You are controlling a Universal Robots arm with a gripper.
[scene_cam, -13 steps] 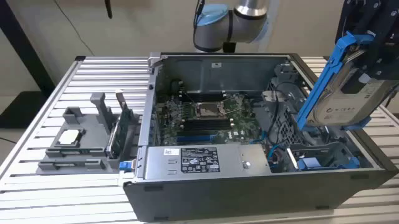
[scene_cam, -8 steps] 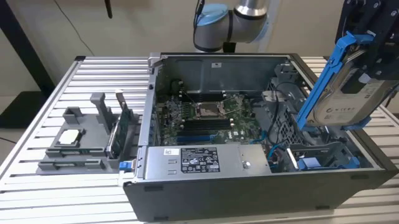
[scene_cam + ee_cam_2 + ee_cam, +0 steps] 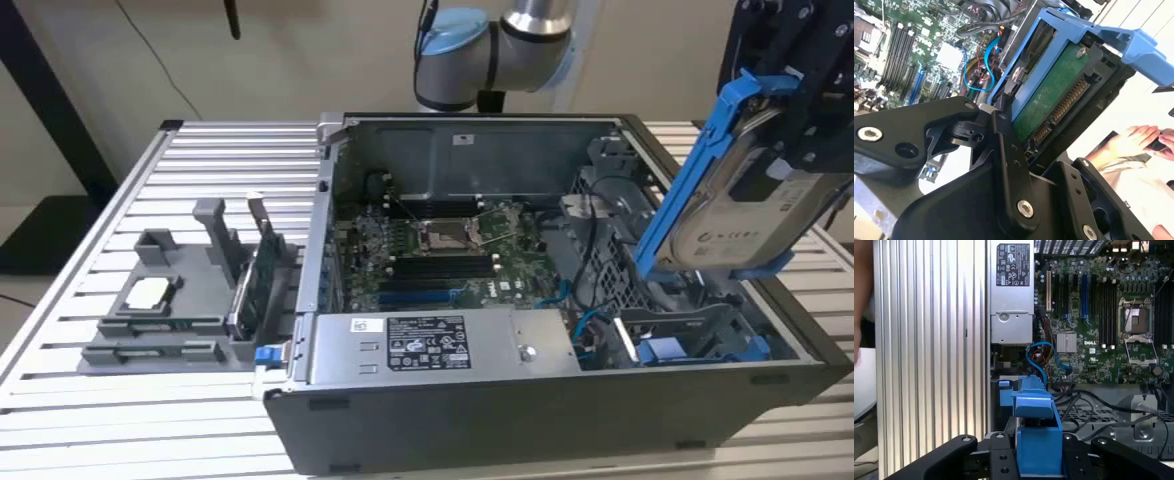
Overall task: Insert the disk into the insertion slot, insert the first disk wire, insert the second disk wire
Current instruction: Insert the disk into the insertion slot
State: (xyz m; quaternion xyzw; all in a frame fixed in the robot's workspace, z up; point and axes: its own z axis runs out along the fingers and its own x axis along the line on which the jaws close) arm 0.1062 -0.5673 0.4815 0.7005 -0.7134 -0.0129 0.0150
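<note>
Exterior view: gripper (image 3: 805, 140) holds disk (image 3: 741, 215) above insertion slot (image 3: 687, 335); case (image 3: 534, 430) houses motherboard (image 3: 441, 250).

Robotics lab bench, by the look of it: a ribbed aluminium table (image 3: 200, 160) carries an open computer case (image 3: 534, 425) and a grey parts fixture (image 3: 160, 330). Industrial robot arm (image 3: 514, 40) behind — plain beige wall.

1. The case (image 3: 534, 430) sits on the table (image 3: 174, 430).
2. A rack (image 3: 174, 300) stands beside it, on the exterior view's left.
3. Inside the case, the motherboard (image 3: 454, 250) lies behind the power supply (image 3: 427, 345).
4. The disk (image 3: 741, 215) hangs tilted above the slot (image 3: 687, 325), apart from it.
</note>
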